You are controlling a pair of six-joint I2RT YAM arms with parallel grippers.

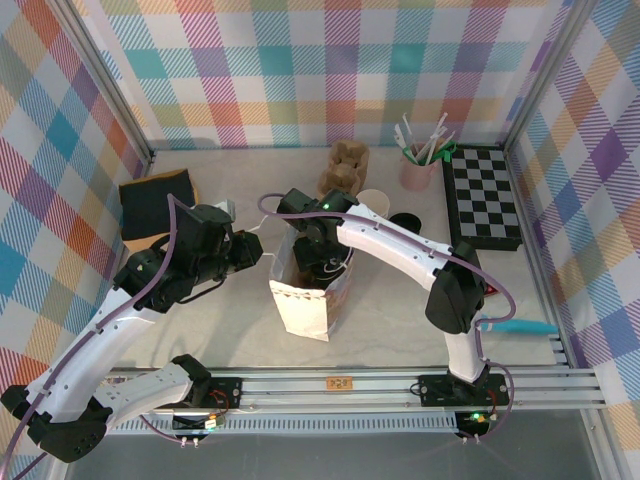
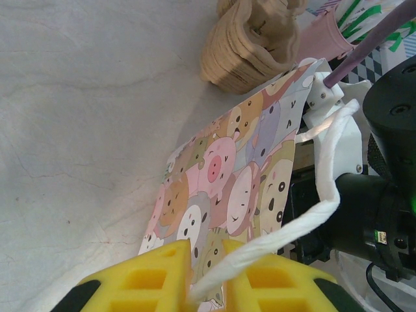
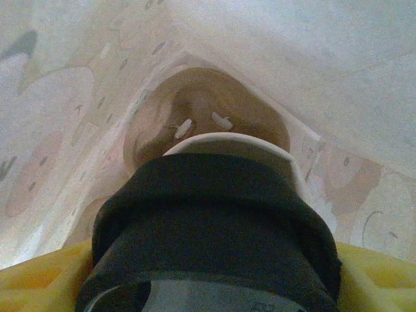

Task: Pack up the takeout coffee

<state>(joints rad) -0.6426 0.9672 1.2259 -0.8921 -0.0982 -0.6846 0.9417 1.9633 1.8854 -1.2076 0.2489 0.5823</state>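
A paper bag printed with cartoon animals stands upright at the table's middle. My left gripper is shut on the bag's white twisted handle and holds that side up. My right gripper reaches down into the bag's open mouth. It is shut on the takeout coffee, whose black lid and white rim sit between the yellow pads. The bag's inner walls surround the cup, and a brown cardboard cup carrier inside the bag lies just beyond it.
Behind the bag stand a brown cardboard cup carrier, a stack of white cups, a loose black lid and a pink cup of straws. A checkerboard lies at the right, a black-and-yellow pad at the left.
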